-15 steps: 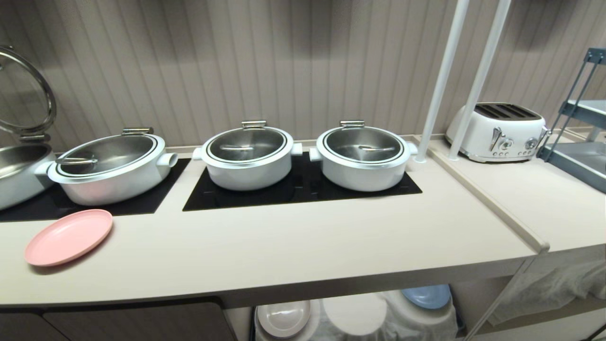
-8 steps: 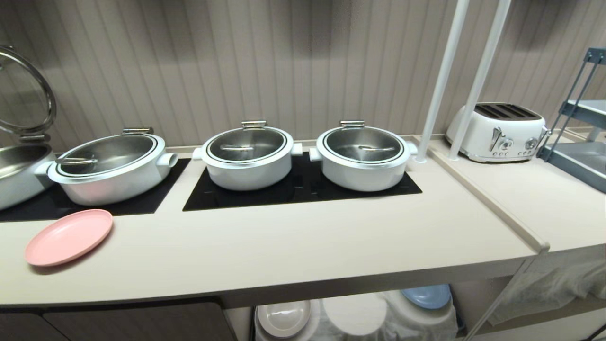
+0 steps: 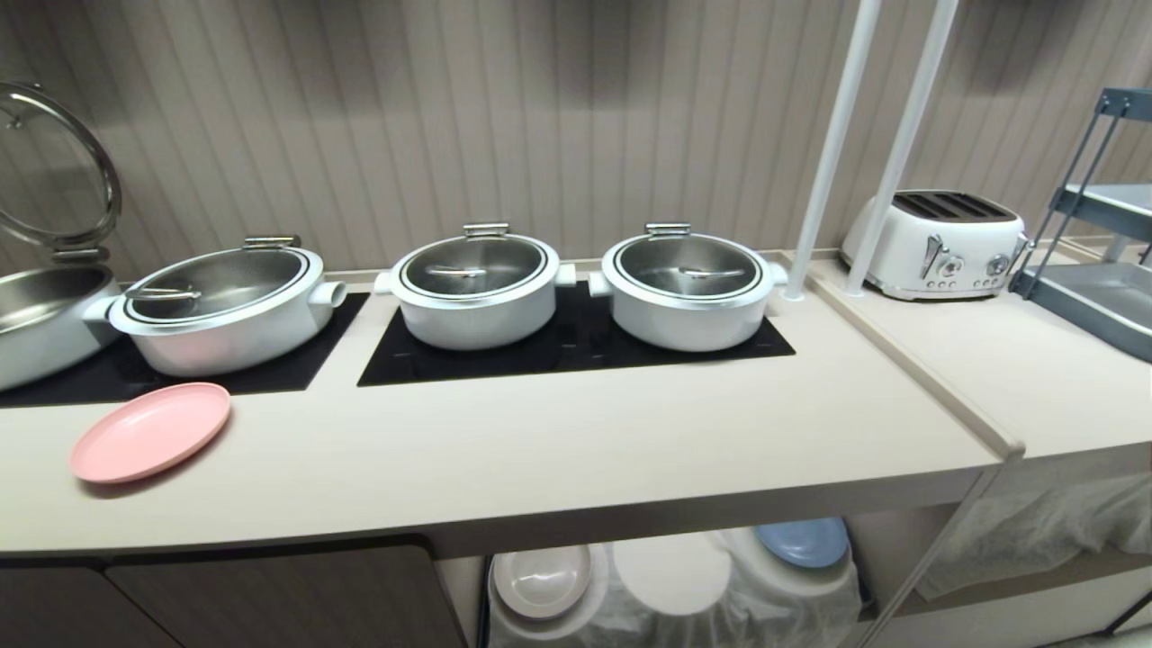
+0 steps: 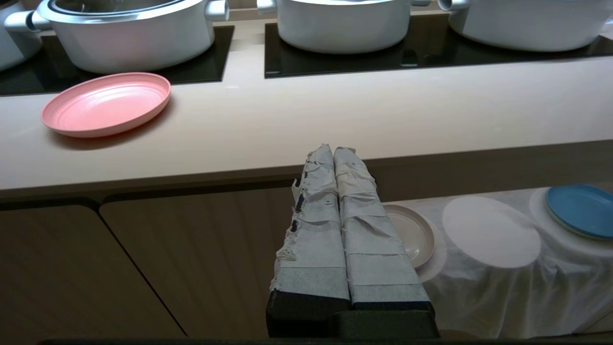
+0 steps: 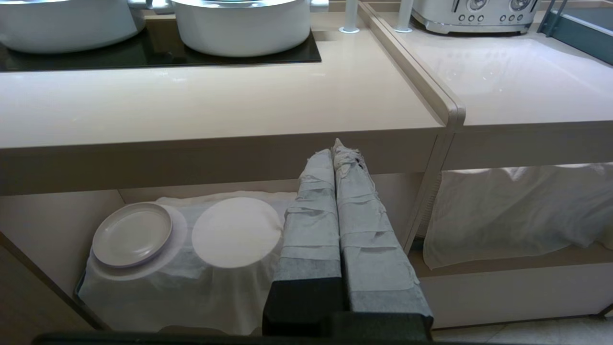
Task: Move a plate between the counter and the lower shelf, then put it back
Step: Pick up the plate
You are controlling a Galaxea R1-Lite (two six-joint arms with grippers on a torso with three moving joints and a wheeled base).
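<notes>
The pink plate (image 3: 150, 432) lies flat on the counter (image 3: 576, 450) near its left front, just in front of the oval white pot (image 3: 220, 310); the left wrist view shows the plate (image 4: 106, 104) too. The lower shelf (image 3: 670, 589) under the counter has a white cloth with three round mounds, the middle mound (image 5: 236, 232) bare. My left gripper (image 4: 333, 151) is shut and empty, level with the counter's front edge, well to the right of the plate. My right gripper (image 5: 335, 149) is shut and empty in front of the shelf. Neither arm shows in the head view.
Two round white pots (image 3: 477, 288) (image 3: 688, 288) stand on the black hob panel (image 3: 576, 355). A cream plate (image 3: 540, 580) and a blue plate (image 3: 801, 542) rest on the outer mounds. A toaster (image 3: 936, 243), white poles (image 3: 832, 153) and a grey rack (image 3: 1093, 270) stand to the right.
The whole head view has shifted slightly, as from farther back, so the camera moved. The plate and pots stay where they were; both grippers have moved slightly, staying level.
</notes>
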